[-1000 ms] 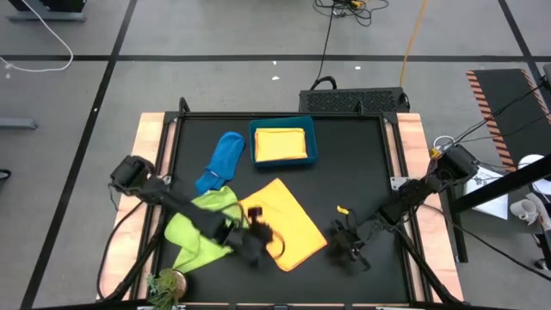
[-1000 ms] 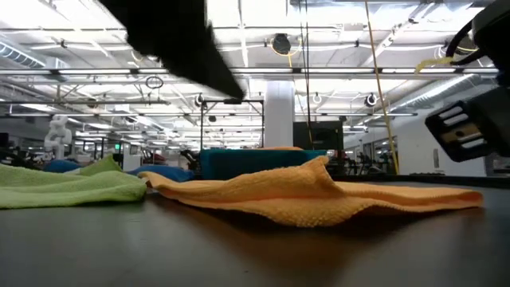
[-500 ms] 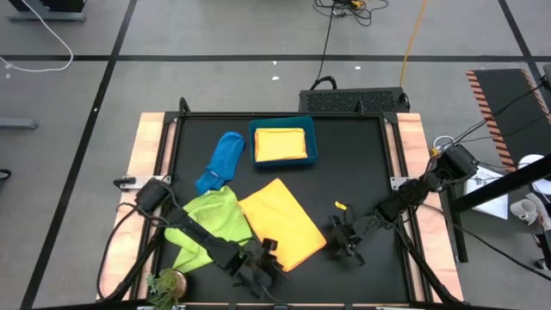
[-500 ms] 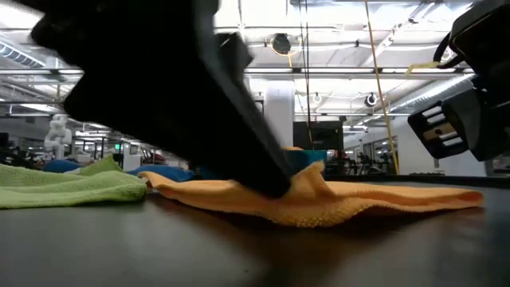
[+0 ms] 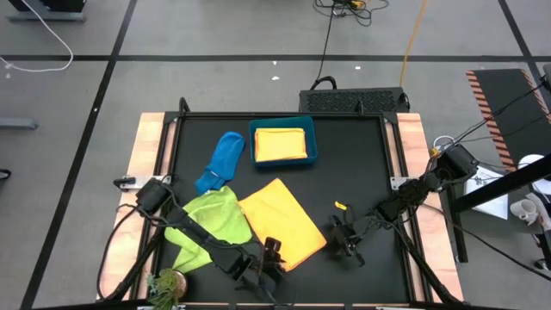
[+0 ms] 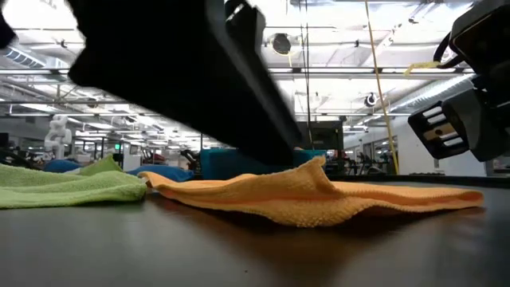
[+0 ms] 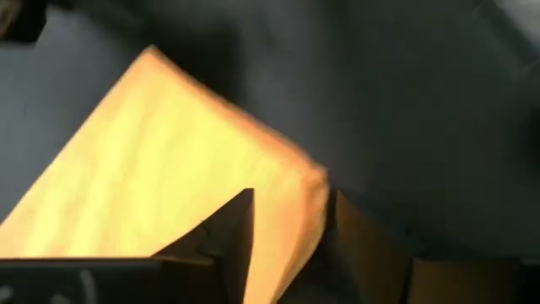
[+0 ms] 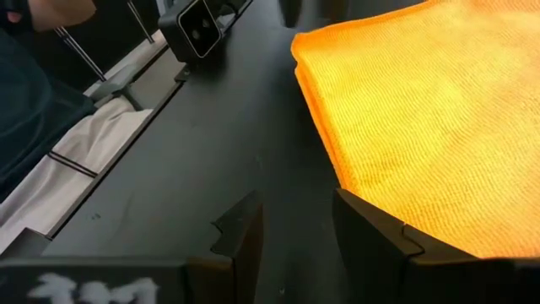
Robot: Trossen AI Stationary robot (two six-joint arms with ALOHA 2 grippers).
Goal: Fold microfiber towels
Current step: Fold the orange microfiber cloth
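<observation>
the orange towel (image 5: 281,224) lies spread as a diamond near the middle of the black table (image 5: 353,164), its near corner by the front edge; bare black surface lies open to its right and toward the far right corner; the lime green towel (image 5: 207,226) touches its left edge, the blue towel (image 5: 221,160) lies crumpled farther back, and a folded yellow towel (image 5: 280,144) sits in the teal bin (image 5: 312,142) at the back; the left gripper (image 5: 270,264) sits at the orange towel's near corner, its fingers (image 7: 221,232) spread apart, straddling that corner's edge, nothing pinched; the right gripper (image 5: 343,238) is just off the towel's right corner, fingers (image 8: 369,232) parted and empty above bare table.
</observation>
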